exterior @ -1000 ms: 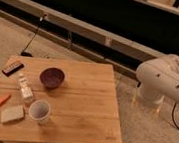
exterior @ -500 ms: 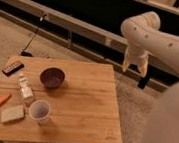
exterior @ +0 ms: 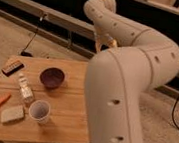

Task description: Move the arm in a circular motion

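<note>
Cream-white and thick, the arm (exterior: 132,82) is now filling the middle and right of the camera view. It has swung in from the far right over the last second, so the circular sweep is probably well under way. The claw (exterior: 106,41) is hanging under the wrist at top centre (open or closed, I cannot tell). The big segment is hiding the right edge of the worktop (exterior: 64,125), and the bowl (exterior: 52,77) and cup (exterior: 39,111) are sitting nearest it. Open room is lying rightward, over bare floor.
</note>
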Tool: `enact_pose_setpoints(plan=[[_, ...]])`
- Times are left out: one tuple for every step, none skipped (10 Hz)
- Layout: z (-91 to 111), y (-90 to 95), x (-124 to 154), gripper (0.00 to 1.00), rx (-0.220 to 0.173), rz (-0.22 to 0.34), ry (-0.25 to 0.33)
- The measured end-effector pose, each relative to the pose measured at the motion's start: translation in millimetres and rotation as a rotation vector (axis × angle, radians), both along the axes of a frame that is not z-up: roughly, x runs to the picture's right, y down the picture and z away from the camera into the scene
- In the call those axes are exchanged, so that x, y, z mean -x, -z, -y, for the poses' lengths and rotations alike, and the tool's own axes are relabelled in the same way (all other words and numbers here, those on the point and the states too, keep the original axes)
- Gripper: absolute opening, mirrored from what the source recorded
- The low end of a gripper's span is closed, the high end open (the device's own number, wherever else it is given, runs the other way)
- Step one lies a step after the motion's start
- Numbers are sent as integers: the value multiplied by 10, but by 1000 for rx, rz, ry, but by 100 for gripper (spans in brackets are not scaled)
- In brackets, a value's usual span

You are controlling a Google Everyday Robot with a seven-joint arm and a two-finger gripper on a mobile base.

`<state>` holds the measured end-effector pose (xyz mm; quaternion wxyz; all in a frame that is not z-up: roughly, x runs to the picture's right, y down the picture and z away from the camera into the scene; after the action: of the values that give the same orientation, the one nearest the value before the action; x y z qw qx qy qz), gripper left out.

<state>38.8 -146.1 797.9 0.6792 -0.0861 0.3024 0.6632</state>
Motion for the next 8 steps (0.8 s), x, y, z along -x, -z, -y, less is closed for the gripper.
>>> enact_pose_setpoints(plan=[[43,-80,424,65,13,52,53],[44,-122,736,65,27,92,95],[12,-145,1083,65,48,136,143],[-60,-148,1453,65,74,184,201],[-154,-126,1809,65,100,232,260],[-316,-72,2229,65,134,293,337],[-428,-9,2497,65,154,336,387],[-596,108,2858,65,176,399,456]])
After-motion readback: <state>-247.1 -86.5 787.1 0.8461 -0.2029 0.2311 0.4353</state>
